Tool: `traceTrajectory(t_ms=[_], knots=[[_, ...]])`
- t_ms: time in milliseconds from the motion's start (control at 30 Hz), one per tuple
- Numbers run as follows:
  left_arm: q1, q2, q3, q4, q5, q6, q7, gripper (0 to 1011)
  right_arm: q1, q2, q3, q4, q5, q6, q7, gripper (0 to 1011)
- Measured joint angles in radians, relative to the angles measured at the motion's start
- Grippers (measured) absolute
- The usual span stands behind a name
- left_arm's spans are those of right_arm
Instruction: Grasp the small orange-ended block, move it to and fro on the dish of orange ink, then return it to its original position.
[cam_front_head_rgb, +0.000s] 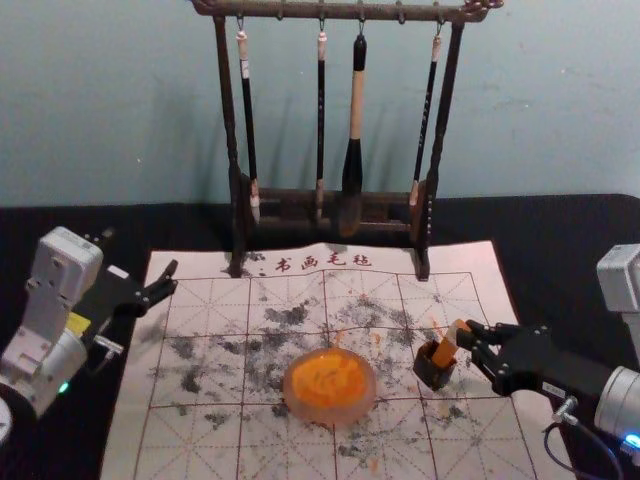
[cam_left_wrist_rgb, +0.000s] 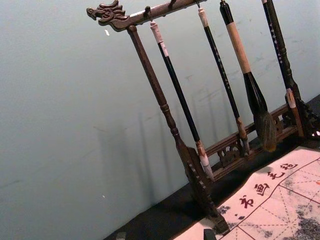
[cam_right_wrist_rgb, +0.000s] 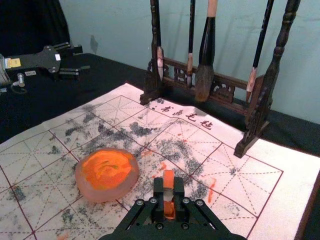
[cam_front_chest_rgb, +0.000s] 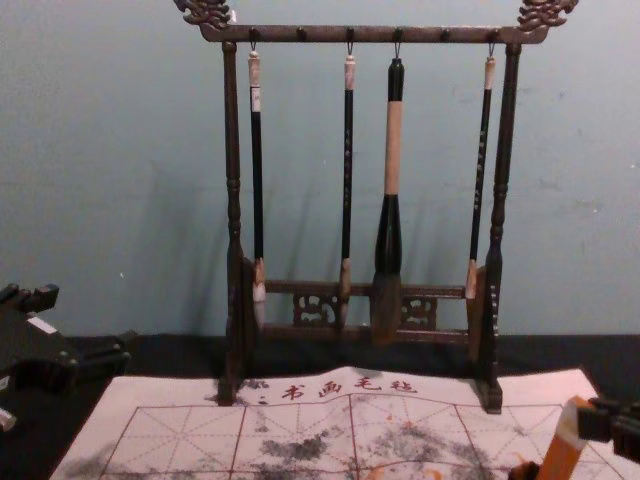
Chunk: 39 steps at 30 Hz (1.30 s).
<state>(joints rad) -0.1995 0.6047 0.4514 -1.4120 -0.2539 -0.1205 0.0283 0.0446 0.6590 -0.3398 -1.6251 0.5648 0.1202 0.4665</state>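
1. Right gripper (cam_right_wrist_rgb: 168, 188), right side, is clamped on the block's (cam_front_head_rgb: 444, 351) pale band, probably keeping inky ends free.
2. Block's tilted, low end at the dark holder's (cam_front_head_rgb: 431, 373) mouth; can't tell if inside.
3. Ink dish (cam_front_head_rgb: 330, 388)'s just left, handy for rubbing.
4. Left gripper (cam_front_chest_rgb: 91, 320)'s parked left, jaws apart.

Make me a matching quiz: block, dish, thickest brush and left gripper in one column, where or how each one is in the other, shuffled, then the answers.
1. Block
2. Dish
3. Thickest brush
4. Left gripper

A. Hanging from the rack
B. Jaws open, holding nothing
C. Tilted, held by the right gripper
D. On the mat, orange ink inside

Pairs: 1-C, 2-D, 3-A, 4-B
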Motion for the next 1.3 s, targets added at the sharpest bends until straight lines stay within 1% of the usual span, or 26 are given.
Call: traceTrajectory(t_ms=[433,833,1300], knots=[[0.0,0.0,0.0,0.0,0.0,0.0,0.0,1001,0.032,-0.019,-0.026,0.05,-0.01,0.02,0.024,83],[0.0,0.0,0.0,0.0,0.0,0.0,0.0,1001,0.048,-0.028,-0.039,0.085,-0.012,0.027,0.036,83],[0.0,0.0,0.0,0.0,0.0,0.0,0.0,1002,0.062,-0.035,-0.05,0.107,0.002,0.035,0.047,83]])
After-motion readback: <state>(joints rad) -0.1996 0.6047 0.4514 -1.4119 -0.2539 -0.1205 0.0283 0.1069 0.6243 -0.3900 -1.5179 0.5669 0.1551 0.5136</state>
